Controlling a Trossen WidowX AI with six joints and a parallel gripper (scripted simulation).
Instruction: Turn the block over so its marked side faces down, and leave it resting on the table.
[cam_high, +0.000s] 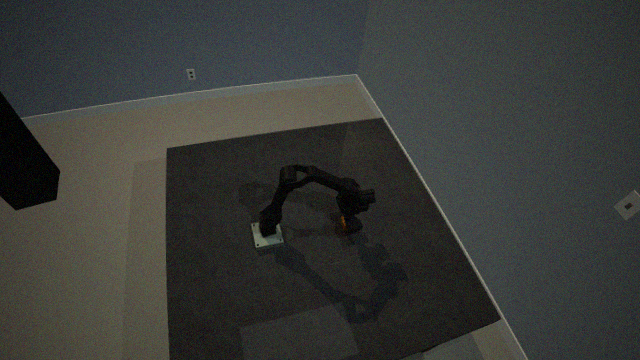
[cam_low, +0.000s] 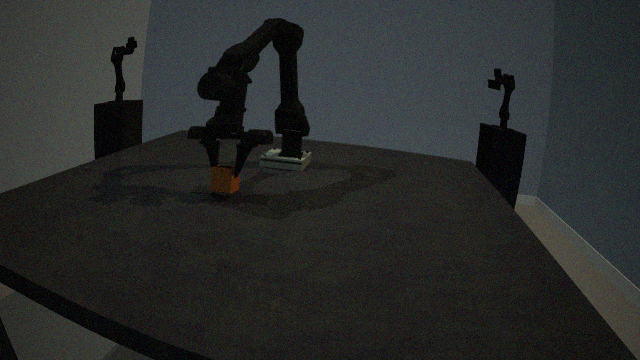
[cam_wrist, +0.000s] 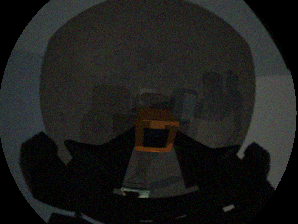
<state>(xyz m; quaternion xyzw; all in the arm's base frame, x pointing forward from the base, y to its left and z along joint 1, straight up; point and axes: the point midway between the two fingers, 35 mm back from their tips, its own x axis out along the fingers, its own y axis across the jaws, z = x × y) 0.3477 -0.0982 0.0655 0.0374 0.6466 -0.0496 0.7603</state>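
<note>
The orange block (cam_high: 343, 223) (cam_low: 225, 181) (cam_wrist: 157, 115) is between the fingers of my gripper (cam_low: 225, 171) (cam_wrist: 154, 129), which is shut on it from two opposite sides. The gripper points down. The block hangs a little above the dark table (cam_high: 210, 295) (cam_low: 400, 250), with a shadow under it in the exterior view. In the wrist view, its marked side, a dark square (cam_wrist: 156, 136) framed in orange, faces the camera, so it faces up. The block's underside is hidden. In the top view, the arm and fingers hide most of the block.
The arm's pale base plate (cam_high: 267, 235) (cam_low: 285, 160) is on the table behind the block as seen in the exterior view. Two dark pedestals (cam_low: 118, 127) (cam_low: 501, 160) with small arms stand beyond the table's edges. The arm's shadow lies across the table.
</note>
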